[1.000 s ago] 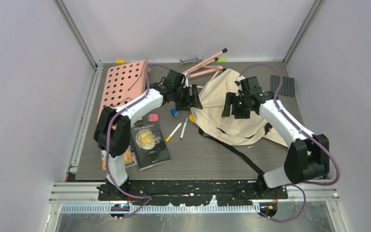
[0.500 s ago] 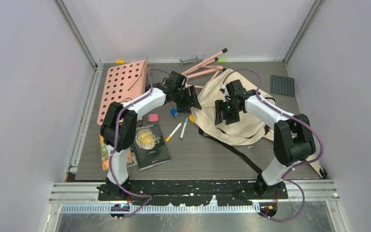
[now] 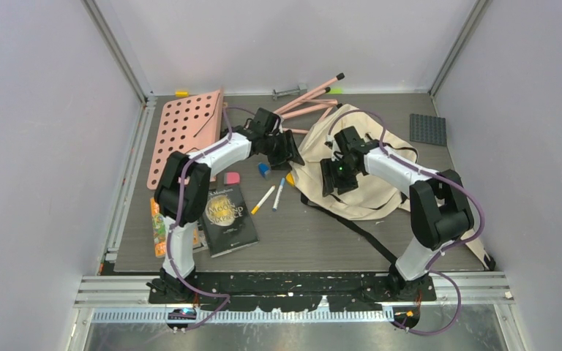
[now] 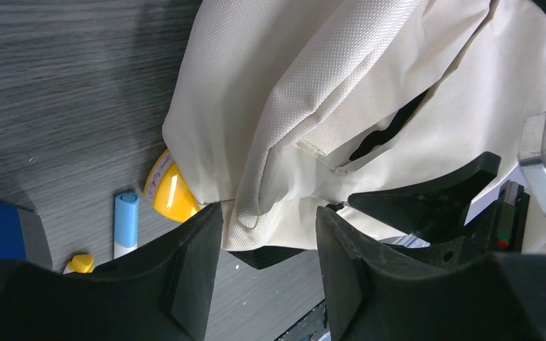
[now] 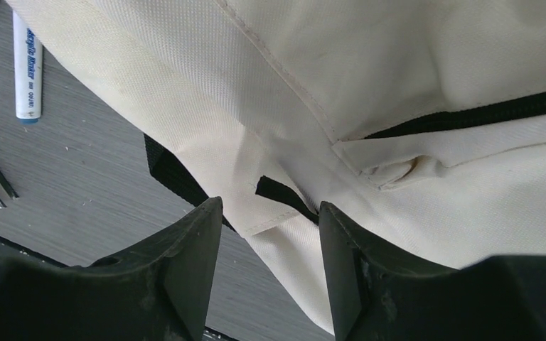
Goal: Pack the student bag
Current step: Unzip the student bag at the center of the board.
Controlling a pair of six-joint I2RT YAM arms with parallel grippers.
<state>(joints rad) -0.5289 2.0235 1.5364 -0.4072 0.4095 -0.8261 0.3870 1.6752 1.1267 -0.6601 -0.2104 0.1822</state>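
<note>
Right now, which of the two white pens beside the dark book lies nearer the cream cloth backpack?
The white pen with the blue cap; the yellow-capped white pen lies on its left, farther from the cream cloth backpack.

Left gripper is straddling a fold of the student bag, jaws parted; a yellow object is peeking out underneath.

Both arms angled inward, left claw and right claw parted

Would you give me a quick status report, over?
Left pincer open astride bag edge. Right pincer open over bag cloth. Pens and book lie outside.
</note>
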